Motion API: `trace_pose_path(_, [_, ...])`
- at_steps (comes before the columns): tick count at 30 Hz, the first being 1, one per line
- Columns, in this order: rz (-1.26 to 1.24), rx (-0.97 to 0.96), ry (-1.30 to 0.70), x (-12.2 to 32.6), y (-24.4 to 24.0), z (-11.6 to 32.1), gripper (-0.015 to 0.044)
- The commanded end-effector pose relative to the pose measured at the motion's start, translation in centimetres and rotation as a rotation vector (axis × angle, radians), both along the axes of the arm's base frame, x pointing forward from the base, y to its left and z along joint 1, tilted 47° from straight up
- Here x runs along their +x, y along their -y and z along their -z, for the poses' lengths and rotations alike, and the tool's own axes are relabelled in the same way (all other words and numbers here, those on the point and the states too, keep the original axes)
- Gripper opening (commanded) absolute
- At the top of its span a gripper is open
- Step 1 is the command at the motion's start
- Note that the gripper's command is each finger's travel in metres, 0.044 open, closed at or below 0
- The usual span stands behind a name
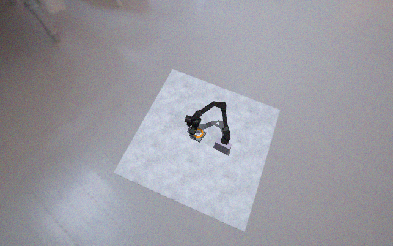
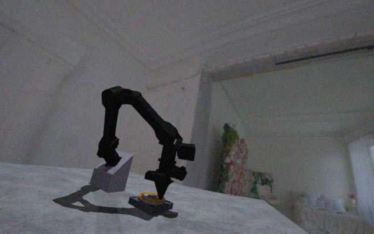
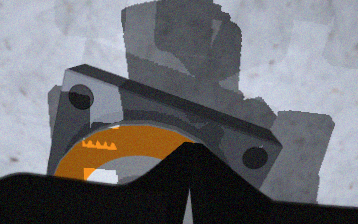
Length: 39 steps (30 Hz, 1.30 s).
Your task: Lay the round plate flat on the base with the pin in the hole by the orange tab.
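Two black fingers fill the bottom of the wrist view, pressed together into a single point with only a hairline slit between them; the gripper (image 3: pixel 190 150) is closed and holds nothing. Just beyond that point lies the round plate (image 3: pixel 130 145), its orange face partly covered by the fingers, with a grey centre and a white patch near its lower left. Whether the tip touches the plate cannot be told. The plate sits on the dark grey base (image 3: pixel 180 107), a square block with a round dark hole near each of two visible corners. In the exterior view the gripper (image 2: pixel 161 195) points straight down at the plate (image 2: pixel 150 198) on the base (image 2: pixel 150 206), which rests on the pale mottled worktop (image 2: pixel 37 215). Farther back, the arm (image 2: pixel 142 107) arches up from a lilac pedestal (image 2: pixel 113 174).
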<state>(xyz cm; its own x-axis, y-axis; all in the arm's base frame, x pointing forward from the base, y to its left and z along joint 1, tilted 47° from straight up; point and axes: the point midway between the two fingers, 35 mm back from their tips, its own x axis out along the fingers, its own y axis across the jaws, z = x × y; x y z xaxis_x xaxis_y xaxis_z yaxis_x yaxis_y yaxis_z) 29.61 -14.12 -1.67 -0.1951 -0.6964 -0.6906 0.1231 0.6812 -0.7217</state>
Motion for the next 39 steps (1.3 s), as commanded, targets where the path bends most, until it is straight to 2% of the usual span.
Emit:
trace_pose_path(1, [0.008,-0.009,-0.007,-0.6,0.6,-0.4,0.0])
trace_pose_path(39, [0.008,-0.009,-0.008,-2.2,1.2,-1.4,0.0])
